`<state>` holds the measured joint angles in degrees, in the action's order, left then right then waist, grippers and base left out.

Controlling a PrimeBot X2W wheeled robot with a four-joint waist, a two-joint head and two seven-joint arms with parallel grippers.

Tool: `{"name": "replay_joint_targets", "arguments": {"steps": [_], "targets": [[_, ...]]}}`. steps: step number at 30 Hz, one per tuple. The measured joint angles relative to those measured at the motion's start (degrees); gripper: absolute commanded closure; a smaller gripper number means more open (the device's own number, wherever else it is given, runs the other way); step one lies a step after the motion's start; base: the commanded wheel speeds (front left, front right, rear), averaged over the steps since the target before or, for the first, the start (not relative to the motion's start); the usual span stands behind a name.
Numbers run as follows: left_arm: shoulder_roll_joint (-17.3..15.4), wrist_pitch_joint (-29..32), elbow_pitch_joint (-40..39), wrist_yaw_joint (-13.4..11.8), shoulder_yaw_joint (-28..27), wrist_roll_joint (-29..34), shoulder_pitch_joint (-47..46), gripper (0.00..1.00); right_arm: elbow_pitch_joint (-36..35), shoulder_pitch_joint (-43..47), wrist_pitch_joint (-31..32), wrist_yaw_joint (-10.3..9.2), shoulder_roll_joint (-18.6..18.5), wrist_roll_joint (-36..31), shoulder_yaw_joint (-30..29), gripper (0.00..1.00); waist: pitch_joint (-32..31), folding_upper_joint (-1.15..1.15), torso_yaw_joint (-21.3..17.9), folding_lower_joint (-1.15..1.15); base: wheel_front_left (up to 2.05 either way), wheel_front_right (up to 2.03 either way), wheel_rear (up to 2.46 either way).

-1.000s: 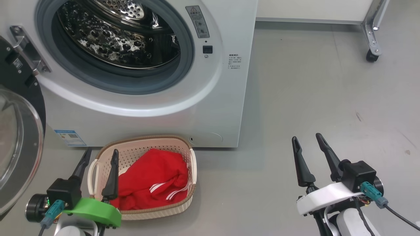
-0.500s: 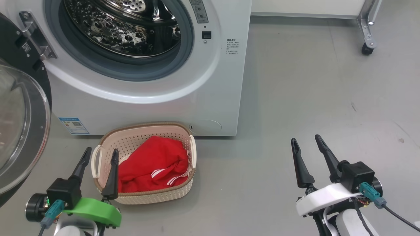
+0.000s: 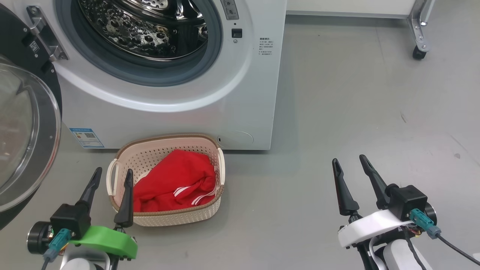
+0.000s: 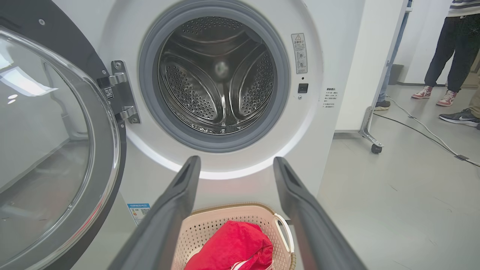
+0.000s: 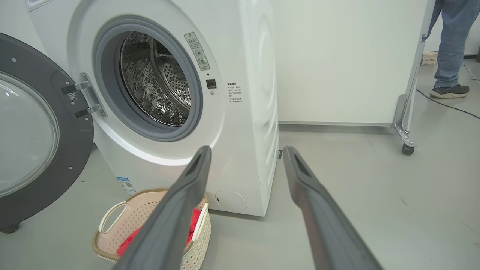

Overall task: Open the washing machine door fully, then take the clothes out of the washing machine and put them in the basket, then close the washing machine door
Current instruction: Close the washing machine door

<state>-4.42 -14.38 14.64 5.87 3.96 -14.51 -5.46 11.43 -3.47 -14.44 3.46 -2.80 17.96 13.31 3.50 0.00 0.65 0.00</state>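
The white washing machine (image 3: 240,93) stands at the top left of the head view, its steel drum (image 4: 219,82) showing nothing inside. Its door (image 3: 22,131) hangs swung wide open at the left, glass bowl facing out; it also shows in the left wrist view (image 4: 48,150) and the right wrist view (image 5: 33,131). On the floor before the machine sits the cream basket (image 3: 123,159) holding red clothes (image 3: 176,180) with white stripes. My left gripper (image 3: 111,176) is open at the basket's near left corner, empty. My right gripper (image 3: 348,162) is open over bare floor, far right of the basket.
Grey floor (image 3: 356,93) spreads to the right of the machine. A white panel on a metal foot with a caster (image 3: 418,52) stands at the back right. A person's legs (image 5: 450,48) and other people's feet (image 4: 450,97) show beyond it, with a cable on the floor.
The whole head picture has shifted: machine and basket sit higher in the frame and the door shows more, so the camera moved back. Both grippers stay open.
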Motion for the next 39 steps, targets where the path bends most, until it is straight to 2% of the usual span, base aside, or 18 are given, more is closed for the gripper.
{"name": "replay_joint_targets", "arguments": {"steps": [39], "targets": [[0.32,0.00,-0.34,0.00,-0.30,0.24,0.18,0.00,-0.01,-0.28,0.00,-0.01,0.01,0.00,-0.12,0.00,1.03,0.00,0.16,0.00,-0.10,0.10,0.00]]}}
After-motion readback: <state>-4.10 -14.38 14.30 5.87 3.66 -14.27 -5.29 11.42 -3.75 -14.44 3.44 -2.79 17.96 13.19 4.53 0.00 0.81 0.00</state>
